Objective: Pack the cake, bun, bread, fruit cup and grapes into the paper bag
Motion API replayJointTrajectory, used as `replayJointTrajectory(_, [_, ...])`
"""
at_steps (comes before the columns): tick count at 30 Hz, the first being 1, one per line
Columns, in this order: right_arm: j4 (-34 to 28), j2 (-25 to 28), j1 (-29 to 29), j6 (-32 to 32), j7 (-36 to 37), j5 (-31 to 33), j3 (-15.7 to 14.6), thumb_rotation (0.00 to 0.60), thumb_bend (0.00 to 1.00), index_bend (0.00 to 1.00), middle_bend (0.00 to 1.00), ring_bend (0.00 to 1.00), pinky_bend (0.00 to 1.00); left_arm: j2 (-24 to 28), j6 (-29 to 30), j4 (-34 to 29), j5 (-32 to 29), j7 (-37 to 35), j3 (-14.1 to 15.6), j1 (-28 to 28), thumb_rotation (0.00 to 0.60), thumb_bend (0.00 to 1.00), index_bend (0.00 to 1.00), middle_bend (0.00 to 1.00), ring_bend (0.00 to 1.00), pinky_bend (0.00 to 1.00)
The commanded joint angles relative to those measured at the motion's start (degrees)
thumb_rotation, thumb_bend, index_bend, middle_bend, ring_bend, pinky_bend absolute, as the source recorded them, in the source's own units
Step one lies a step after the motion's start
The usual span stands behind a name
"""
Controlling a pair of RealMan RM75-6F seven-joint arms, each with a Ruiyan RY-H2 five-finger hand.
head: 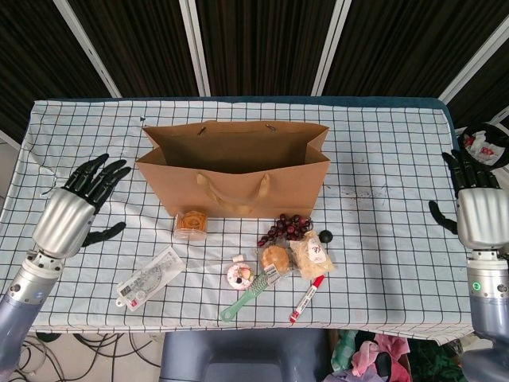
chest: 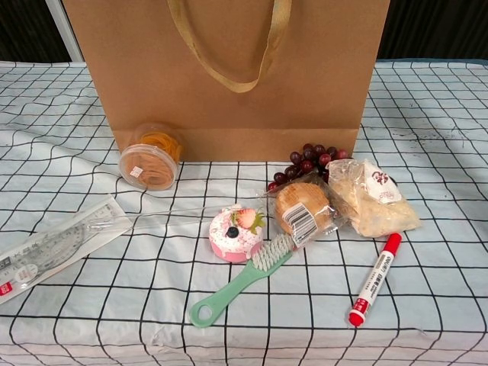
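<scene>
A staged indoor test room, judging by the worktop under a white black-checked cloth [head: 382, 239], dark slatted wall panels [head: 262, 40] and loose cables on the floor [head: 48, 354].

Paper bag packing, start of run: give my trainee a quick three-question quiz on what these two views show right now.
1. True or false: the paper bag already holds the grapes.
2. Which item lies tipped on its side against the bag's front? A) fruit cup B) cake C) bread
3. Fill in: the green brush has its bristle end touching the wrapped ____.

Key: 1 false, the grapes lie on the tablecloth in front of the bag. 2 A. 3 bun. Both the left hand and right hand are empty, fingers spread.
</scene>
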Motion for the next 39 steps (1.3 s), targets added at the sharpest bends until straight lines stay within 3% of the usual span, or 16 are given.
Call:
replayJointTrajectory(1, [-2.7,0.71,-3.49,2.87,0.62,-1.45,-3.0,0.6,0.23,0.12,0.12,0.21,0.28,0.6,-0.26,1.15,2.73,0.66,4.08,2.16,0.6,0.1,0.1,0.1,0.0,0.14])
replayJointTrajectory(7, [-4.41,-0.74,-8.8,8.52,0.34,-7.36,-9.24,0.6,0.23,0.12,0.12,0.21,0.27,-1.7,-3.67,4.13,4.03,2.49,9.45,3.64,0.6,0.08,0.1,0.1,0.0,0.12])
replayJointTrajectory(15, [-3.38,-3.16,-12.5,12.31,-0.97,-11.16,-13.37,0.6,0.23,0.12,0.12,0.21,0.27,-7.45,-9.35,6.08,2.66,3.05,11.92,2.7,0.6,0.07,0.1,0.1,0.0,0.12])
replayJointTrajectory(29, [-0.63,-4.35,-13.11,11.83,0.59,-10.12,-12.84,0.6,0.23,0.12,0.12,0.21,0.27,-20.96,-19.37,7.15,3.05,5.8,10.35,-5.01,0.6,0.08,0.1,0.13,0.0,0.09])
replayJointTrajectory(39, [-0.26,-4.43,-12.82,9.28,-0.28,-9.59,-13.46,0.6,0.23,0.12,0.12,0.21,0.27,-31.22,-28.48,10.29,-3.44,10.81,5.59,-11.53,0.6,0.1,0.13,0.17,0.01,0.1])
